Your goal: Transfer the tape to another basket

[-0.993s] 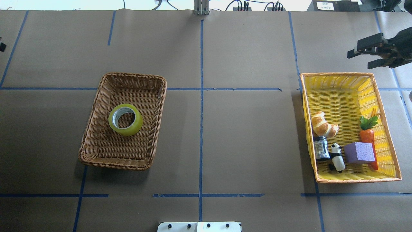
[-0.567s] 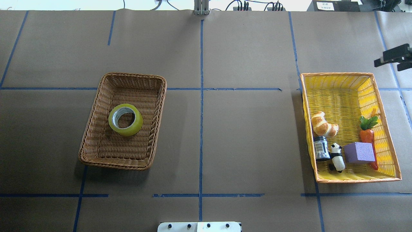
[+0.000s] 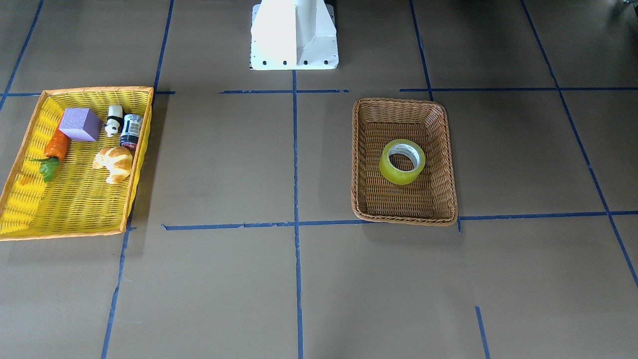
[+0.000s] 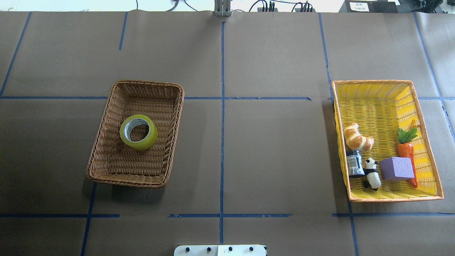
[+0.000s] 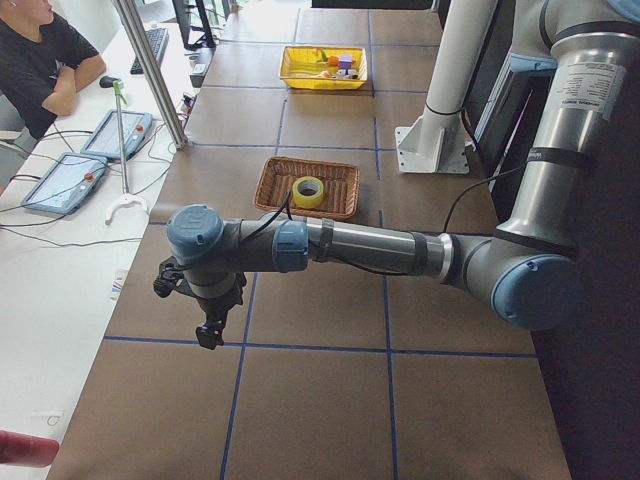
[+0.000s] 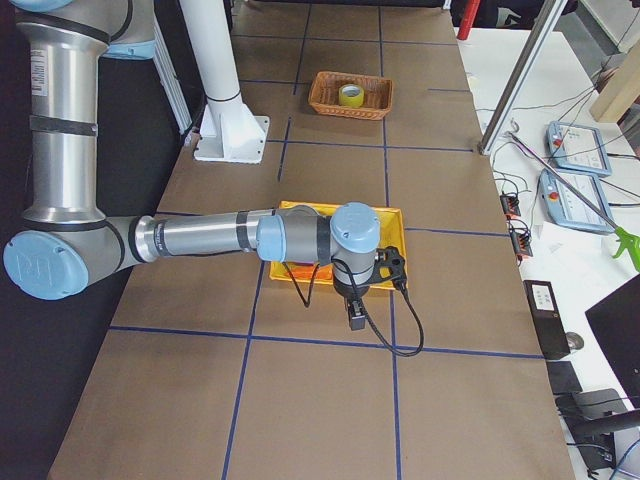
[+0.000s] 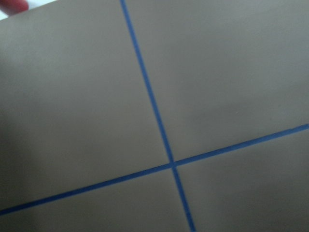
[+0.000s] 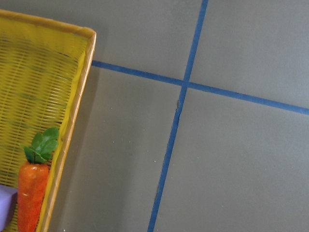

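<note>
Shows translucent yellow-green tape roll (image 4: 138,132) flat mid brown woven wicker basket (image 4: 176,117) at 9 o'clock, prob. delivered, so L gripper (image 5: 205,328), R gripper (image 6: 355,317) parked clear; jaw gap can't tell.

I see the brown woven wicker basket (image 4: 124,180) and yellow orange-rimmed tray (image 4: 373,82) from above in my opposing overhead and front views, lengthwise from either end camera, while both wrist cameras look closely at the brown paper-covered table (image 7: 72,96).

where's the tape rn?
Overhead view, left half: the tape lies flat near the middle of the brown wicker basket, alone in it.
</note>
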You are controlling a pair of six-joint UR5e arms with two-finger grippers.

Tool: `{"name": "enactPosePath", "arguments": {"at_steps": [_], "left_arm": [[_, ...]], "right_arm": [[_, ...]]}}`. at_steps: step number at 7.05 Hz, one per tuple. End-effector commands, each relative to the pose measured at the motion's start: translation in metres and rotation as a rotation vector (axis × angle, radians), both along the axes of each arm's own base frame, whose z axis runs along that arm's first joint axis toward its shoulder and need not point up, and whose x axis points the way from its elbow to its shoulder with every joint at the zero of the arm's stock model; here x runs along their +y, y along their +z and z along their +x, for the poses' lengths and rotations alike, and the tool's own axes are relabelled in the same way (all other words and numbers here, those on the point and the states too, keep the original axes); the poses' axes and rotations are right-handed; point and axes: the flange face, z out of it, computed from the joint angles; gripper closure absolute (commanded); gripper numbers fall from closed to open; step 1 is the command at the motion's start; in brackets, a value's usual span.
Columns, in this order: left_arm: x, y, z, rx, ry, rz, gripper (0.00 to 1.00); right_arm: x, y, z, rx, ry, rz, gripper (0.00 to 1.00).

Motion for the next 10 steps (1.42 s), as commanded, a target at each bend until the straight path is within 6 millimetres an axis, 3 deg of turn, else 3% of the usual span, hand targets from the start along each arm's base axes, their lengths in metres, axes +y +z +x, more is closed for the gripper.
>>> {"name": "enactPosePath", "arguments": {"at_steps": [1,2,3,4,5,6,9,10], "left_arm": [[0.036,0.042,0.005,0.018,-0.019,-0.122,0.00],[0.038,0.033,0.009,0.049,-0.069,-0.160,0.00],[0.046,0.011,0.014,0.078,-0.106,-0.171,0.00],[0.077,0.001,0.033,0.080,-0.140,-0.223,0.00],[0.104,-0.022,0.055,0.067,-0.156,-0.235,0.00],[0.119,-0.019,0.055,0.065,-0.154,-0.234,0.00],[0.125,-0.016,0.056,0.058,-0.107,-0.189,0.00],[0.124,0.004,0.052,-0.022,-0.016,-0.126,0.00]], "right_arm": [[0.012,0.000,0.008,-0.008,-0.008,-0.074,0.00],[0.013,0.003,0.007,-0.008,-0.003,-0.089,0.00],[0.010,0.002,0.003,-0.008,-0.007,-0.091,0.00],[0.009,0.001,-0.004,-0.006,0.004,-0.113,0.00],[0.008,-0.005,-0.011,-0.001,0.013,-0.124,0.00],[0.007,-0.004,-0.017,0.002,0.000,-0.128,0.00],[0.007,-0.006,-0.020,0.002,-0.008,-0.117,0.00],[0.007,-0.006,-0.020,0.002,-0.008,-0.115,0.00]]}}
